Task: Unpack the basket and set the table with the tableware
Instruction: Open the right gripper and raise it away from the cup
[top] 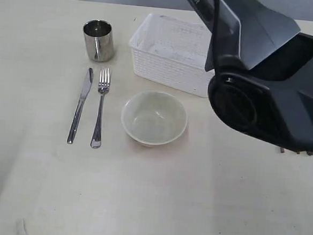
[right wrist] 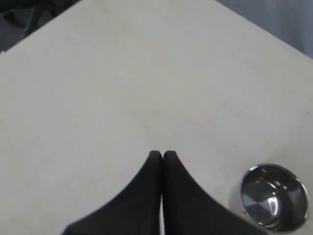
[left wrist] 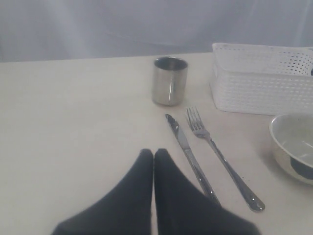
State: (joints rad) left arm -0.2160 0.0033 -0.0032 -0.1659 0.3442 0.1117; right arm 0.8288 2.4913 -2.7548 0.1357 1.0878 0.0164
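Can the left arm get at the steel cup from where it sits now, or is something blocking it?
Probably yes. The left pincer is shut, with only bare table between it and the cup; the knife and fork lie just beside that line. It must open first.

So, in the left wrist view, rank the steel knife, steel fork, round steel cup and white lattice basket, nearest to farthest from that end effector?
1. Knife, beside the left end effector.
2. Fork, just past the knife.
3. Cup, beyond the knife's tip.
4. Basket, beyond the fork.
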